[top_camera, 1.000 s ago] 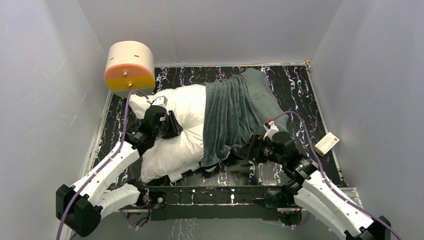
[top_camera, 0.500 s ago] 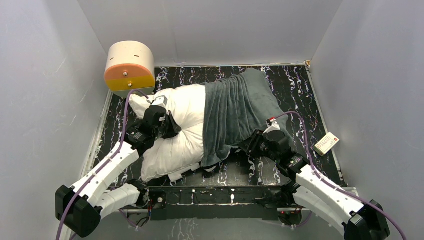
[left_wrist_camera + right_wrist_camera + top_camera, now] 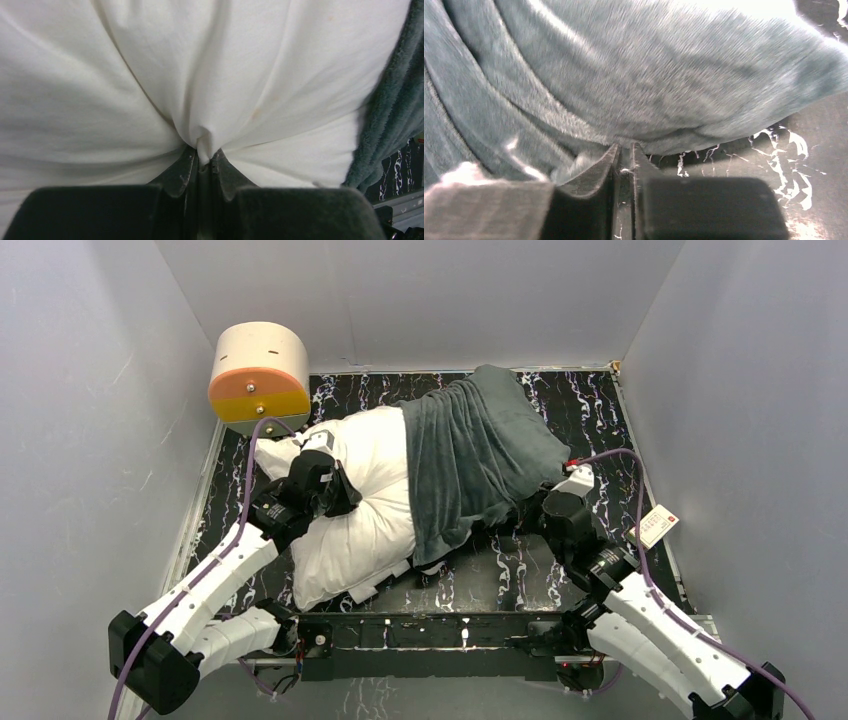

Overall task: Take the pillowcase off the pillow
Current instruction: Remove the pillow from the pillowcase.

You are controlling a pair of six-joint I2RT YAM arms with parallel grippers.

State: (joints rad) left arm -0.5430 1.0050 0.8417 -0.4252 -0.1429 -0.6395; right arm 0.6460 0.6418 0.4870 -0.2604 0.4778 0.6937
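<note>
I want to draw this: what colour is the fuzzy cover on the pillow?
Plain dark grey-green. The pillowcase shows best in the top view.

White-shelled left arm (image 3: 215, 575) and right arm (image 3: 660, 630) with black cylindrical joint housings, a purple cable (image 3: 246, 480) running along each, and scuffed matte-black wedge-shaped fingers on the left gripper (image 3: 204, 152) and right gripper (image 3: 625, 146).
</note>
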